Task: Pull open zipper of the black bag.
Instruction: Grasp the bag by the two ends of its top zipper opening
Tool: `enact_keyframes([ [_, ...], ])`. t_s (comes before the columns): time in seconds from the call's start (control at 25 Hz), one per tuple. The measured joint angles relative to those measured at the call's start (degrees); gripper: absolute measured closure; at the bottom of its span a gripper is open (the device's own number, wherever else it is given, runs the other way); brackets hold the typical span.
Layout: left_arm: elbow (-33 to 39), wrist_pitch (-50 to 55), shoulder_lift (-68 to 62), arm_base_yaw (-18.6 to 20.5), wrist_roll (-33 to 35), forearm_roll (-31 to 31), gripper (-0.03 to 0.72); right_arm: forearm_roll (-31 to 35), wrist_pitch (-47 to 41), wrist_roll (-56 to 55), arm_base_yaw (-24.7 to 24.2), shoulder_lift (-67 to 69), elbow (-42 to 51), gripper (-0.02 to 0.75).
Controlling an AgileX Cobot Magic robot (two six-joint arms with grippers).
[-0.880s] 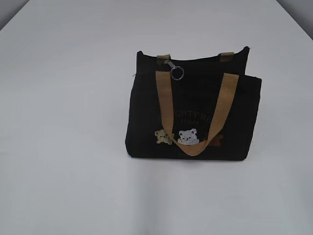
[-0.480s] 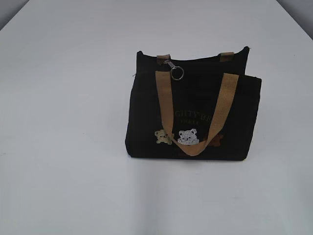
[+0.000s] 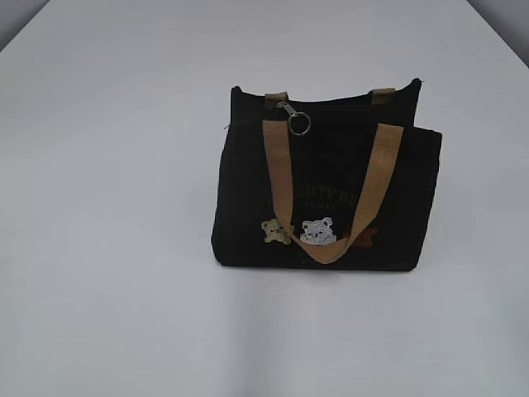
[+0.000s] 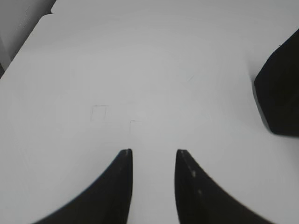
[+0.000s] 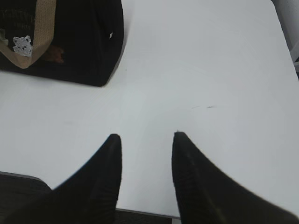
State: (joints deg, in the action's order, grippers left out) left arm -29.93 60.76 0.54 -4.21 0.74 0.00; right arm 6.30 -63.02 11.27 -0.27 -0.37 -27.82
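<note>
Comparing with a moment ago, nothing has shifted — the black bag [image 3: 326,186] stands mid-bench [image 3: 124,248], its zipper [image 3: 331,103] unopened, pull ring [image 3: 299,124] hanging near the left handle [image 3: 277,165]. Left end effector [image 4: 153,156] and right end effector [image 5: 147,140] hover released, empty, well apart from it — nothing blocks the approach.

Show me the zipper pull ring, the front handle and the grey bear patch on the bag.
zipper pull ring [image 3: 300,124], exterior view, on the silver ring's rim at the bag's top edge.
front handle [image 3: 278,169], exterior view, on the left tan strap.
grey bear patch [image 3: 317,231], exterior view, on the bear's face.
</note>
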Motion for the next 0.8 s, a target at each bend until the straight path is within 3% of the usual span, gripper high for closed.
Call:
enact_keyframes([
  [0.24, -0.53, -0.93, -0.43, 0.00, 0.24, -1.44, 0.451, 0.00, 0.00, 0.00, 0.00, 0.00, 0.00, 0.447],
  [0.32, -0.94, -7.62, -2.78, 0.00, 4.71, -6.50, 0.444, 0.00, 0.00, 0.00, 0.00, 0.00, 0.00, 0.447],
  [0.36, -0.58, -12.16, -4.85, 0.00, 9.13, -12.30, 0.438, 0.00, 0.00, 0.00, 0.00, 0.00, 0.00, 0.447],
  [0.44, 1.75, -24.07, -10.45, 0.00, 25.66, -28.81, 0.419, 0.00, 0.00, 0.00, 0.00, 0.00, 0.00, 0.447],
  [0.56, 6.53, -34.66, -23.75, 0.00, 57.35, -56.74, 0.365, 0.00, 0.00, 0.00, 0.00, 0.00, 0.00, 0.447],
  [0.72, 7.03, -31.43, -47.17, 0.00, 101.54, -88.63, 0.314, 0.00, 0.00, 0.00, 0.00, 0.00, 0.00, 0.447],
  [0.8, 5.34, -25.96, -58.79, 0.00, 116.41, -95.07, 0.307, 0.00, 0.00, 0.00, 0.00, 0.00, 0.00, 0.447],
])
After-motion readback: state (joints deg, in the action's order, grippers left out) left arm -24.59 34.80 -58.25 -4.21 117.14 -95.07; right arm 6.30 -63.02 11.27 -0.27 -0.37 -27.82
